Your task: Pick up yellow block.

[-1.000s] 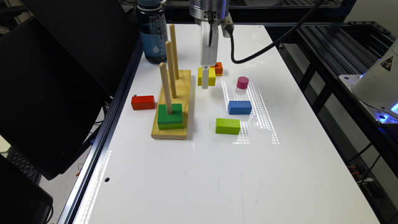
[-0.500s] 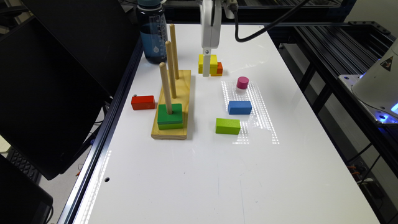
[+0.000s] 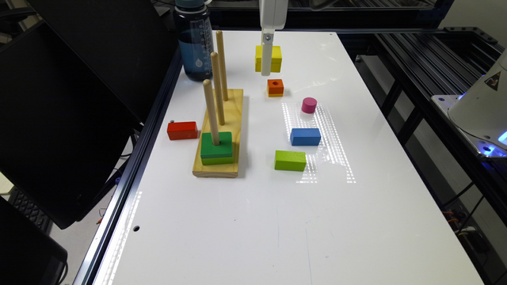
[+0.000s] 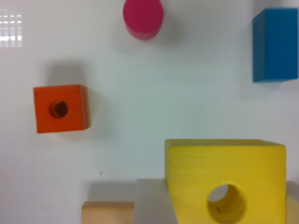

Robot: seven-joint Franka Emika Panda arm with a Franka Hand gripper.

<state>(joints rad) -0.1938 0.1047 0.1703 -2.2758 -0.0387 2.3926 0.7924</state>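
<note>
The yellow block (image 3: 273, 58) hangs in the air above the back of the white table (image 3: 253, 221), well clear of its surface. My gripper (image 3: 268, 68) comes down from above and is shut on it, with one white finger (image 3: 267, 55) across its near face. In the wrist view the yellow block (image 4: 224, 177) is large and close, its round hole facing the camera, and a grey finger (image 4: 154, 203) presses against its side.
The small orange block with a hole (image 3: 275, 87) (image 4: 60, 114) lies just below the lifted block. A pink cylinder (image 3: 309, 105), blue block (image 3: 305, 136) and lime-green block (image 3: 290, 160) lie nearer. A peg board (image 3: 222, 130), red block (image 3: 182, 130) and water bottle (image 3: 194, 39) stand at the exterior view's left.
My gripper has risen with the yellow block, lifting it off the table beside the orange block. The other blocks have not moved.
</note>
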